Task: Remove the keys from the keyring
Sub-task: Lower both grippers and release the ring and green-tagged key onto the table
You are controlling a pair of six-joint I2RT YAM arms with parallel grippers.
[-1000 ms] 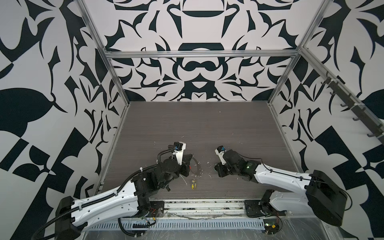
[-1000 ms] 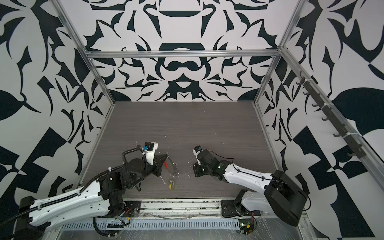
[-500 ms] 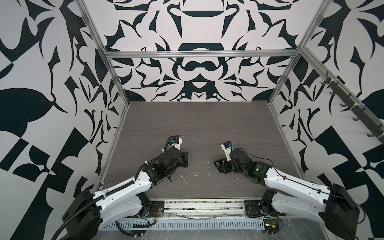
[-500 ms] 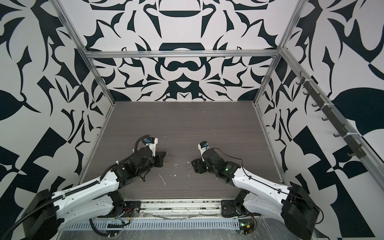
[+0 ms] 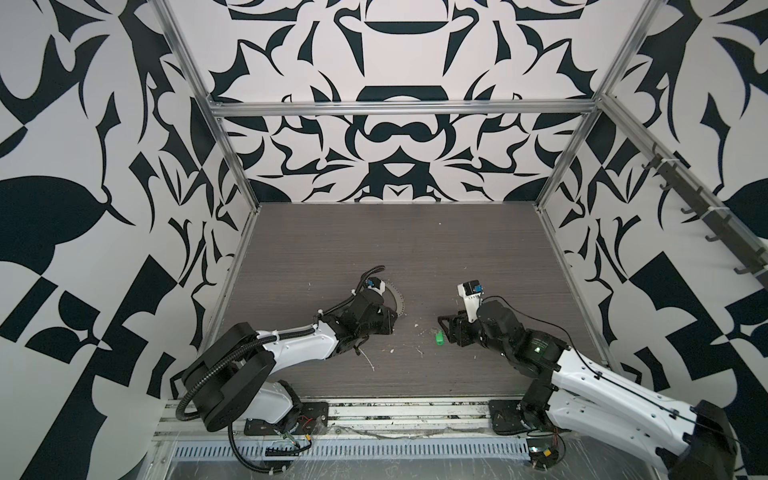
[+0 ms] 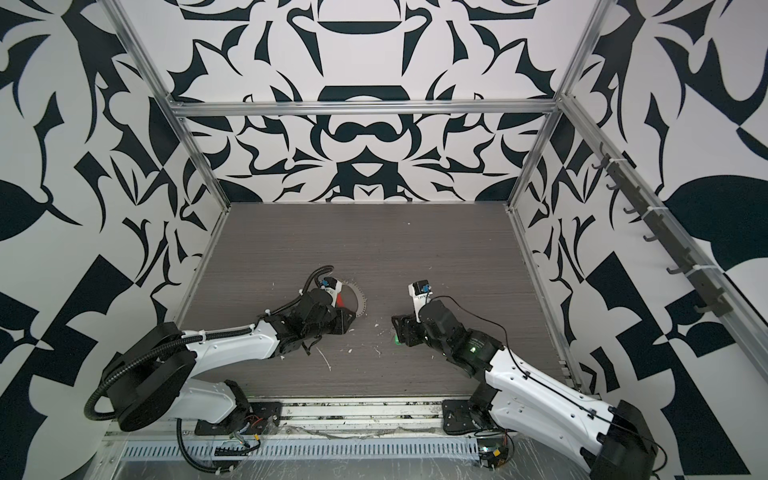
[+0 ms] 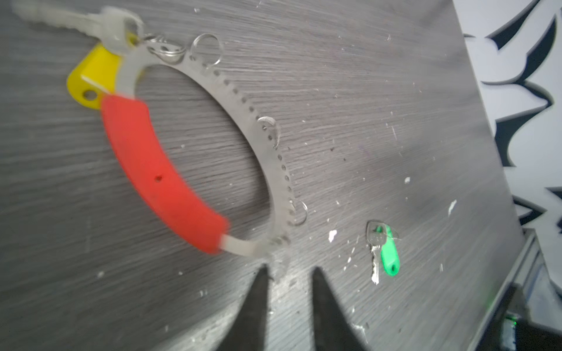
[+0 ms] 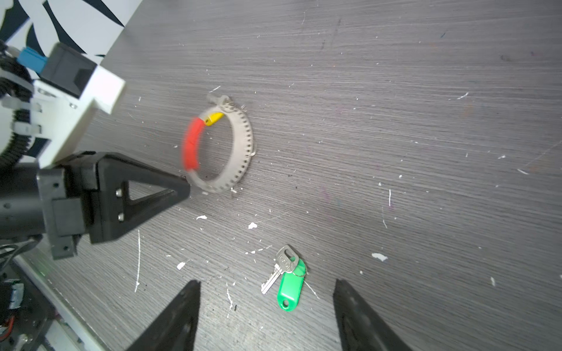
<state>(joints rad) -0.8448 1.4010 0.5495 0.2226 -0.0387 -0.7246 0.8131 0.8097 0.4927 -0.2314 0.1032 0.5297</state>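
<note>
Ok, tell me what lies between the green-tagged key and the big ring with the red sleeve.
Nothing but bare table with a few white flecks: the right wrist view shows the green-tagged key lying apart from the ring.

Quick count here: two keys (image 8: 284, 259), so one green tag (image 8: 289, 288) and one yellow tag (image 7: 91, 76). One keyring (image 7: 243, 100), one red sleeve (image 7: 152, 170), three empty split rings (image 7: 267, 121) on it that I can spot.
</note>
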